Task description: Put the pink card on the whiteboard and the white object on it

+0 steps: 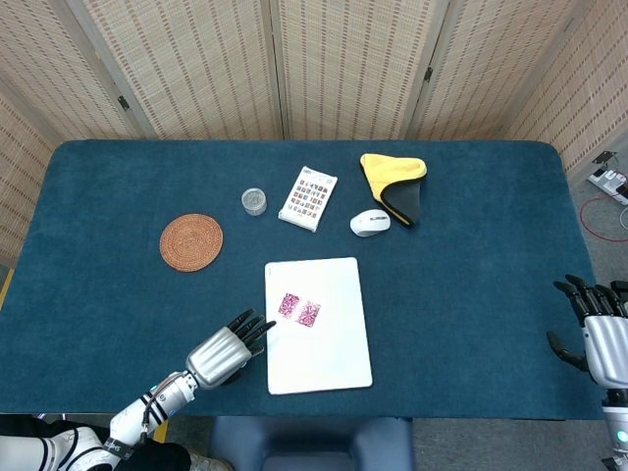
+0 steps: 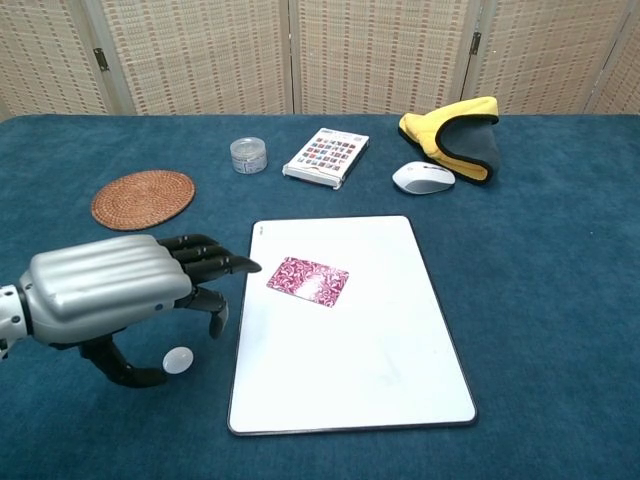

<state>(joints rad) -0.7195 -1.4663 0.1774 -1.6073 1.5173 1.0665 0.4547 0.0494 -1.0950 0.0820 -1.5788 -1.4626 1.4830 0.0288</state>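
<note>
The pink patterned card (image 1: 299, 310) (image 2: 308, 281) lies flat on the upper left part of the whiteboard (image 1: 329, 348) (image 2: 360, 360). A small round white object (image 2: 178, 360) rests on the blue cloth just left of the board; in the head view my left hand covers it. My left hand (image 1: 224, 353) (image 2: 115, 295) hovers over that spot with fingers spread and nothing in it, its thumb just beside the white object. At the table's right edge my right hand (image 1: 601, 329) is open and empty, seen only in the head view.
A woven coaster (image 1: 191, 242) (image 2: 143, 198) lies at the left. Along the back are a small clear jar (image 1: 254, 201) (image 2: 248, 155), a printed card box (image 1: 308, 198) (image 2: 327, 157), a white mouse (image 1: 370, 223) (image 2: 423, 177) and a yellow-grey cloth (image 1: 397, 184) (image 2: 455, 130).
</note>
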